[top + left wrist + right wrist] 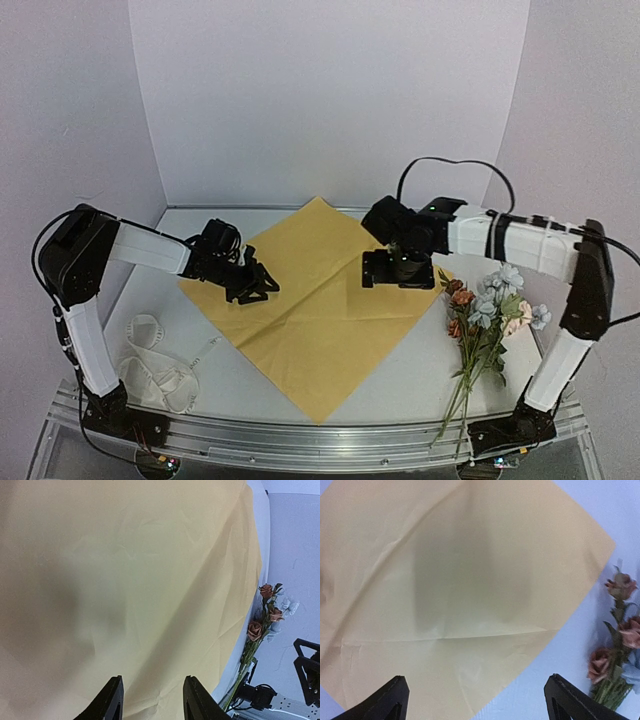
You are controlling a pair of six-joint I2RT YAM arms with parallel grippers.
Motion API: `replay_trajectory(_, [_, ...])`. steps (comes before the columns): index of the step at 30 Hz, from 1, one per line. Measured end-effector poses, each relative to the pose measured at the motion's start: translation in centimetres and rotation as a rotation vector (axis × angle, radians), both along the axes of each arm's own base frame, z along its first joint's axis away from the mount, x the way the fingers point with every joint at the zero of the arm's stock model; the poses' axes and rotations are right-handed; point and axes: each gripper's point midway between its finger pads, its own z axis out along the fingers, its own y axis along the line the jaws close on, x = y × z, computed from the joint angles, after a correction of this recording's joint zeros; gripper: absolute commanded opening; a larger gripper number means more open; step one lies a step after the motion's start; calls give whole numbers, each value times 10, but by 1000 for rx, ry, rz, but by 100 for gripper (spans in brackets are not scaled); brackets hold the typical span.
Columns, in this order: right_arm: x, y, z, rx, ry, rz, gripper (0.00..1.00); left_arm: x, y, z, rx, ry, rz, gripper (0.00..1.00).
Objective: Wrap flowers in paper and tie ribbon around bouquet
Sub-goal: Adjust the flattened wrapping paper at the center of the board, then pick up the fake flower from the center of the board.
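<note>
While the paper (310,300) lies flat, yellow side up, left gripper (152,681) hangs over its left corner, narrowly parted, empty; right gripper (476,679) gapes wide. Flowers (488,312) lie just right of paper; ribbon (155,372) front-left.

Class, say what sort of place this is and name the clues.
Likely a robot lab bench: two arms bolted to a metal rail, plain white walls boxing in the table, and staged props, yellow paper, flowers, ribbon.

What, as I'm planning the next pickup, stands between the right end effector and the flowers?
Nothing visible does. The right end effector is open over the right corner of the paper, and the flowers lie on the table just past that edge.
</note>
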Motion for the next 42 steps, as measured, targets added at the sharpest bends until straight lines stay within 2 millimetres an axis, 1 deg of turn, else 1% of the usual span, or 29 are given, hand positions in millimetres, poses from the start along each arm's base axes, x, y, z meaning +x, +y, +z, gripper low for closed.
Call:
replay_trajectory(1, [-7,-18,7,13,-22,-43,98,0,1,2,3,-2,2,45])
replay_trajectory(2, [-17,-35,9,15,-28,-82,98,0,2,5,4,-8,2,46])
replay_trajectory(4, [-36,-68,5,10,-26,-160,98,0,2,13,2,-25,4,46])
replay_trajectory(7, [-63,-106,-21,-23,20,-254,98,0,2,24,-5,-48,0,47])
replay_trajectory(9, [-78,-124,-36,-52,55,-304,98,2,1,29,-9,-61,-5,48])
replay_trajectory(13, [-100,-143,-53,-43,83,-383,98,5,0,38,-12,-74,-9,49])
replay_trajectory(18, [-135,-168,-77,-7,134,-476,98,5,0,51,-15,-93,-15,50])
replay_trajectory(21, [-150,-177,-93,-3,163,-529,98,7,-1,58,-20,-109,-19,50])
replay_trajectory(23, [-155,-180,-102,14,168,-560,97,8,-2,60,-21,-116,-21,50])
replay_trajectory(27, [-158,-177,-121,71,177,-603,84,8,-2,62,-19,-113,-22,50])
replay_trajectory(30, [-160,-176,-138,78,193,-621,66,8,-2,62,-19,-111,-22,49])
replay_trajectory(32, [-154,-175,-139,90,171,-632,54,8,-2,62,-18,-109,-22,47])
replay_trajectory(35, [-145,-176,-139,106,136,-653,33,7,-2,62,-18,-108,-23,45])
replay_trajectory(39, [-133,-171,-137,149,94,-662,4,4,-7,62,-42,-95,-48,41])
replay_trajectory(40, [-132,-170,-137,154,93,-661,0,4,-9,62,-50,-90,-58,38])
replay_trajectory(42, [-131,-169,-136,154,93,-658,0,2,-15,61,-63,-80,-81,34])
